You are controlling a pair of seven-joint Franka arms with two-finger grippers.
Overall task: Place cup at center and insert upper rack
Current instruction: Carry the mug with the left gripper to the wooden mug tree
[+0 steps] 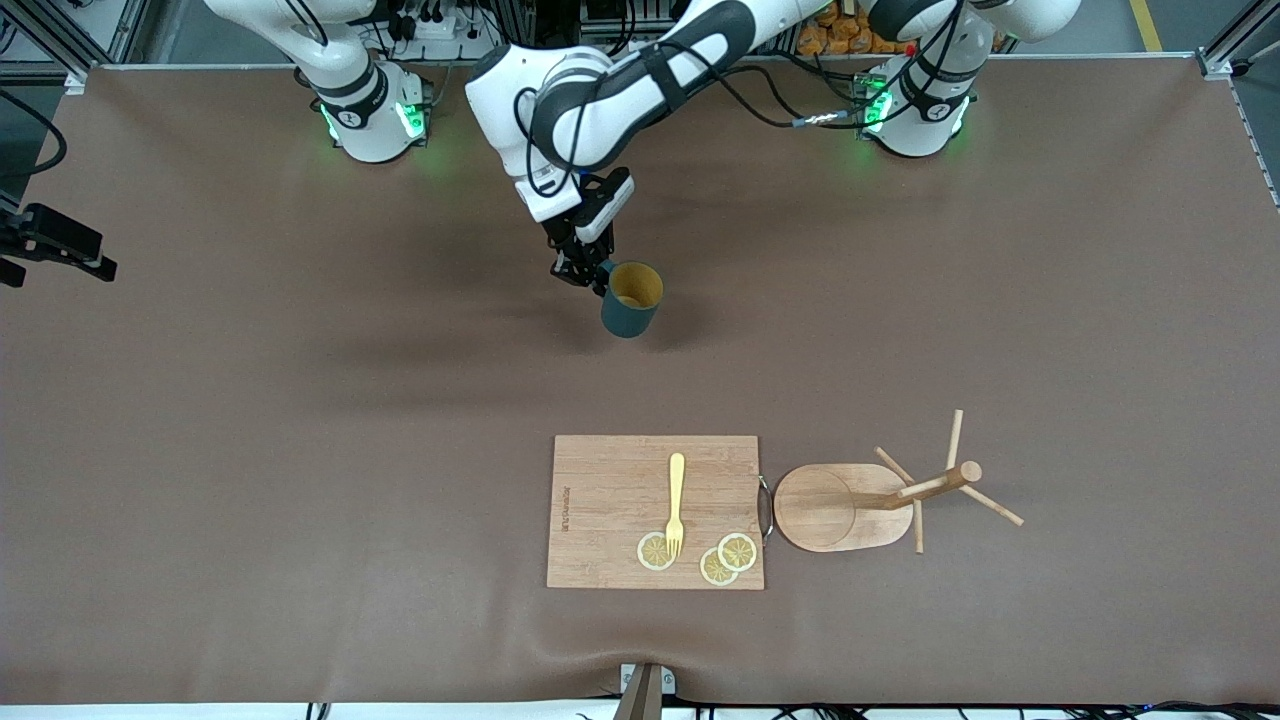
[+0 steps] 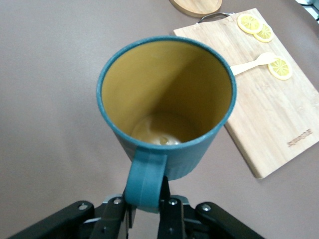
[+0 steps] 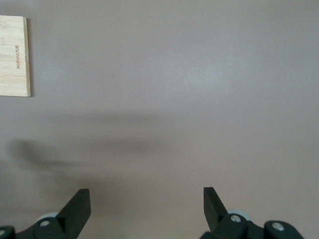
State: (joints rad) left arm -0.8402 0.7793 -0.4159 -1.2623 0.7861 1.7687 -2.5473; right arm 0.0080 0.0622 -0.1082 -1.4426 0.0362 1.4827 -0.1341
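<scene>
Cup [image 1: 631,298]: upright, mouth up, carried by its handle over bare table, ready to set down.
Left gripper [image 1: 585,272]: clamped on the handle.
Right gripper [image 3: 146,204]: fingers apart, waiting.
Rack [image 1: 870,500]: standing upright beside the board [image 1: 610,500].

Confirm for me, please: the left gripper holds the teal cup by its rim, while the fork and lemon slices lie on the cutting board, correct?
Not quite. The left gripper holds the cup by its handle, not its rim; the left wrist view shows the fingers shut on the handle. The rest stands: the fork and lemon slices lie on the cutting board.
</scene>
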